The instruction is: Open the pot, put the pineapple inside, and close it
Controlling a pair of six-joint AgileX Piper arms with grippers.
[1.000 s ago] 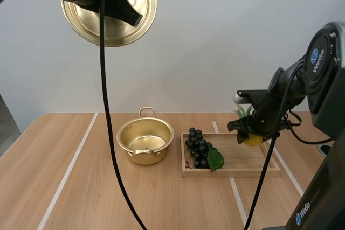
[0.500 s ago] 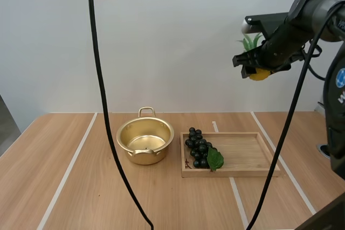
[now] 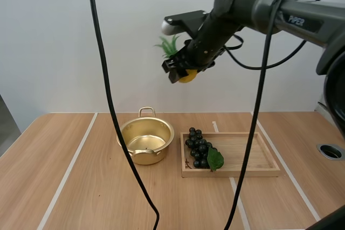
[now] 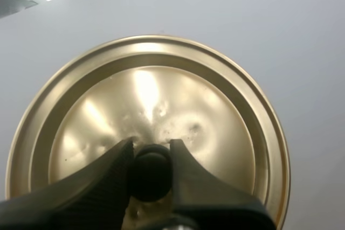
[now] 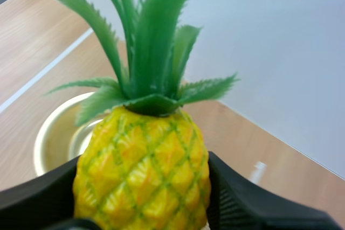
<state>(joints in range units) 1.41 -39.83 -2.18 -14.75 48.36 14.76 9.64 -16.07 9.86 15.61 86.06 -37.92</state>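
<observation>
A pale wood-grain table [image 3: 81, 187] crossed by thin white stripes [image 3: 69, 172] stands before a plain light wall [image 3: 64, 52]. On it we see the pot [image 3: 144, 156], a small round vessel of shiny gold metal with a loop handle at its twelve o'clock. It stands uncovered and we see only its bare, glossy bottom inside. Just beside it, at its three o'clock, lies a shallow rectangular wooden tray [image 3: 242, 154] with a slatted floor. A bunch of dark, round grapes [image 3: 198, 148] with one green leaf [image 3: 215, 159] sits in the tray's nine o'clock end, and the rest of the floor shows bare wood.

Our right gripper [image 3: 182, 72] hangs high over the table, up toward one o'clock from the pot, its fingers [image 5: 253, 203] clamped on the flanks of the pineapple [image 3: 188, 75]. The fruit is yellow with a diamond-patterned skin and a spiky green crown [image 3: 169, 43]. From the right wrist, the pot's rim shows beneath it.

Our left gripper [image 4: 151, 145] pinches the round black knob [image 4: 150, 171] of the lid [image 4: 215, 122], a gold disc with concentric rings and small dents near its centre, held up in the air.

A round dark hole [image 3: 330, 151] is set in the tabletop at three o'clock of the tray.
</observation>
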